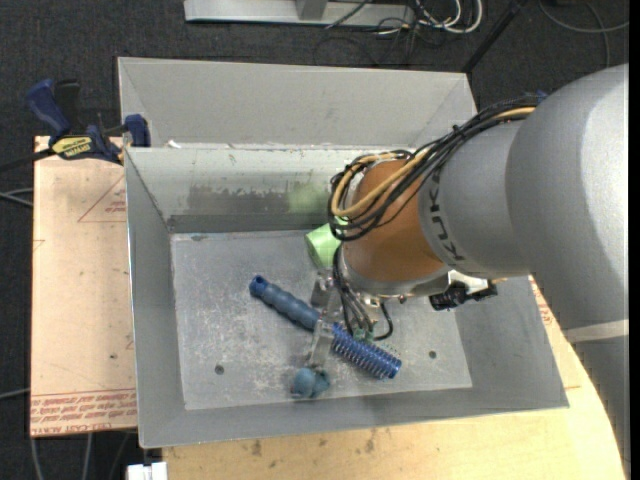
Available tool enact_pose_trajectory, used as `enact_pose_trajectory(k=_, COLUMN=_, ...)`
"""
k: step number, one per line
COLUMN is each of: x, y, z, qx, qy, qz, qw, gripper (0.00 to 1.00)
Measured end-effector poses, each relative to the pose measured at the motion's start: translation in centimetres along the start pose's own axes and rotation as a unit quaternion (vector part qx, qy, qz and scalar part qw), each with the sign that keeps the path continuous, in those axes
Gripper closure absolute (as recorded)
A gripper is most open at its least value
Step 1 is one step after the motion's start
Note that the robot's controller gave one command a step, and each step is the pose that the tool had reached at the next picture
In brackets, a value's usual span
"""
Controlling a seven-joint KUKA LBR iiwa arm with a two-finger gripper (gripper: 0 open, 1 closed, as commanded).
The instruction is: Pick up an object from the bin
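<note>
Orange cover (395, 238) and a bundle of cables (400, 173) on the wrist hide the upper part of the pincer (322, 343), so only its slim metal end can be seen, and whether it is released or clenched cannot be told. That end is low over the neck of a blue hairbrush (290, 308), which lies flat on the bin (210, 298) floor. The brush's handle runs up and away to the pincer's left, and its bristled head lies just to the pincer's right. Where metal and brush cross, it is hard to make out whether they touch. Just below the pincer's tip rests a small blue-grey lump (308, 381), its kind unclear. Above the pincer, a pale green thing (322, 243) peeks from under the orange cover, mostly hidden, near the back wall. The bin is grey metal, its floor scuffed and speckled with pale marks, its sloping walls plain. The broad grey arm (560, 188) is cut off at the right edge. Beyond the bin lies a dark floor (60, 28) with loose cords (440, 3) at the top. Black lettering (432, 213) on the arm below the cables is too small and slanted to read.
</note>
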State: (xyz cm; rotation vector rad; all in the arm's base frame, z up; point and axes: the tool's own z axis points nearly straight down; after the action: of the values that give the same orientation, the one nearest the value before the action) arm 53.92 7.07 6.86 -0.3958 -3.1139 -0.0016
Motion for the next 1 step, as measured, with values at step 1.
enact_pose_trajectory(k=1, x=-0.01, y=0.08, z=0.00, qx=-0.001, qy=-0.0010, qz=0.000, qw=1.0000, gripper=0.00)
